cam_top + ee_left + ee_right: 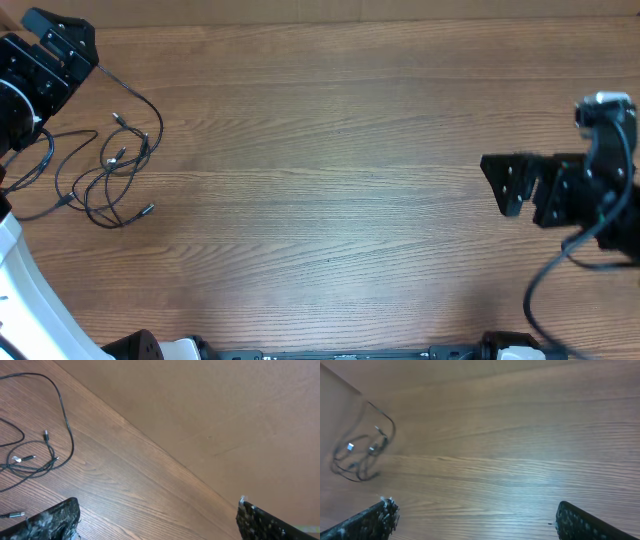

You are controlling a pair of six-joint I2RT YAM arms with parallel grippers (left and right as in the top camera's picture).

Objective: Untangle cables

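The cables (112, 170) are thin black cords with small plug tips, lying in a loose tangle of loops on the wooden table at the far left. They also show in the left wrist view (45, 455) and, far off, in the right wrist view (362, 455). My left gripper (62, 48) hovers at the back left corner, beside the tangle, open and empty (157, 520). My right gripper (510, 185) is at the far right of the table, open and empty (475, 520), far from the cables.
The table's back edge (330, 22) runs along the top. Thicker black wires (560, 270) hang from the right arm. The left arm's white base (30, 300) stands at the front left.
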